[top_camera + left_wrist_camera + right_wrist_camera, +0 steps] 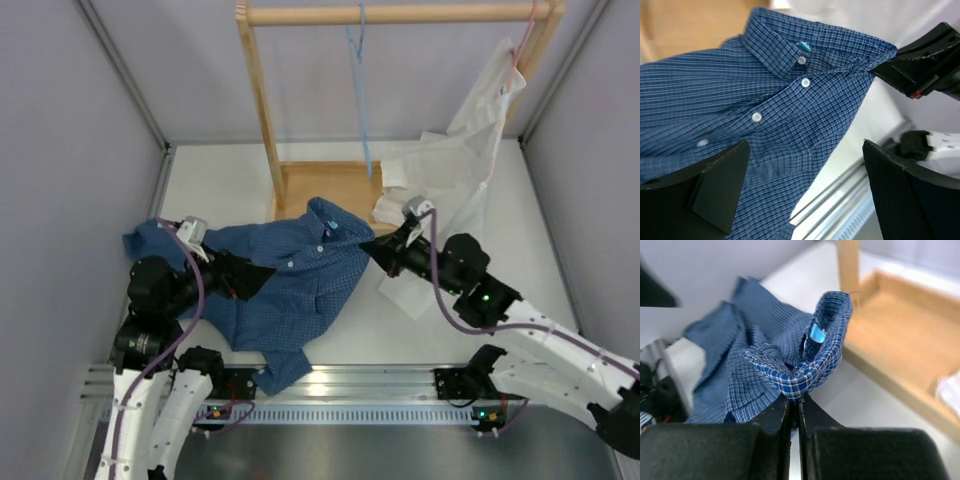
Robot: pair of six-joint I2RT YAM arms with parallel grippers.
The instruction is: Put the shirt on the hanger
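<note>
The blue checked shirt (300,275) hangs from my right gripper over the white table, its collar toward the wooden rack. My right gripper (372,245) is shut on the collar edge; in the right wrist view a fold of the shirt (790,360) is pinched at the gripper (794,401). My left gripper (248,277) hovers open over the shirt's left part. In the left wrist view, the left gripper (807,190) stands wide apart over the shirt's button placket (765,105) and holds nothing. The light blue hanger (362,90) hangs from the rack's top rail, apart from the shirt.
A wooden rack (400,14) with a flat wooden base (325,185) stands at the back. A white shirt (465,150) hangs on a pink hanger (522,45) at the rail's right end, draping onto the table. An aluminium rail (350,385) runs along the near edge.
</note>
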